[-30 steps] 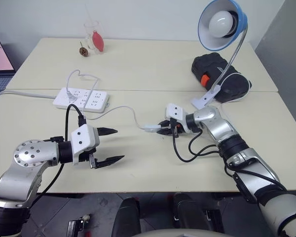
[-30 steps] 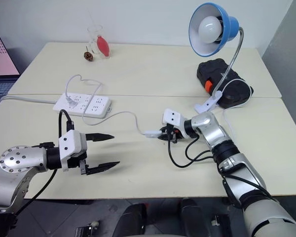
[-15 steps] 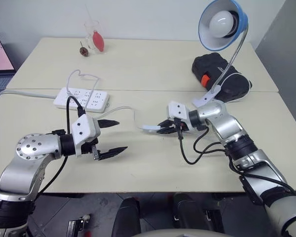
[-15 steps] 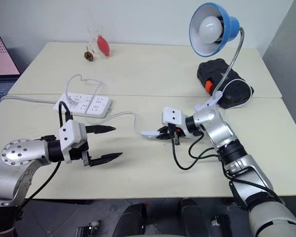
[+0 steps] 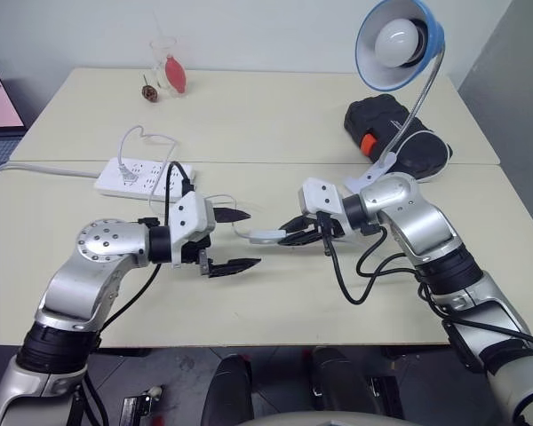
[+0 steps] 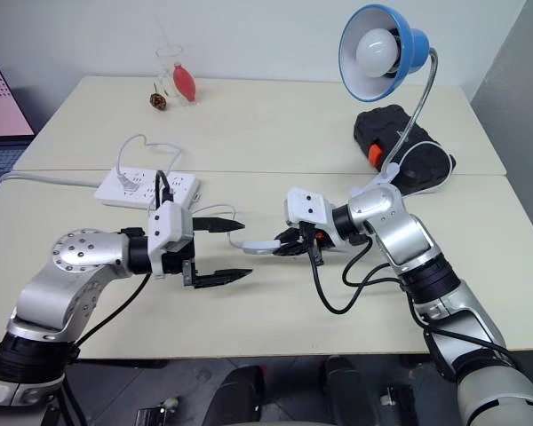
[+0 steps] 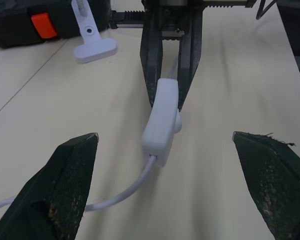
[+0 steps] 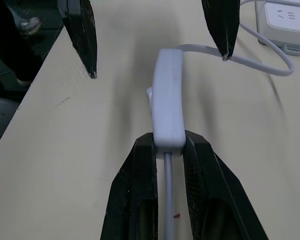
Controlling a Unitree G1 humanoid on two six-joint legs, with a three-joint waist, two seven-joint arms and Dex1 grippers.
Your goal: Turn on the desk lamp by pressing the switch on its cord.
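The right gripper [image 6: 286, 241] is clamped on one end of the small white oblong inline switch [image 6: 259, 242], lifting it clear of the cream counter [image 6: 275, 124], and every place here is given from that switch. The left gripper [image 6: 231, 249] has its two black fingers spread wide, one on each side of the switch's free end and touching nothing. The likeliest trouble is that the hold covers only a short stretch of the switch body; a push from the left fingers against the unsupported end could lever it out of the clamp or twist it so the rocker faces away. The thin white cord [image 5: 222, 196] trailing from the free end toward the white multi-socket power strip [image 5: 144, 177] could also snag on a left finger. The switch is smooth, much thicker than its cord, with a small raised nub on one flank. Well beyond it stands the desk lamp with its blue dome shade and round white bulb [image 6: 376, 51], apparently unlit, its white clip base [image 5: 373, 177] beside a black case [image 5: 395, 133].
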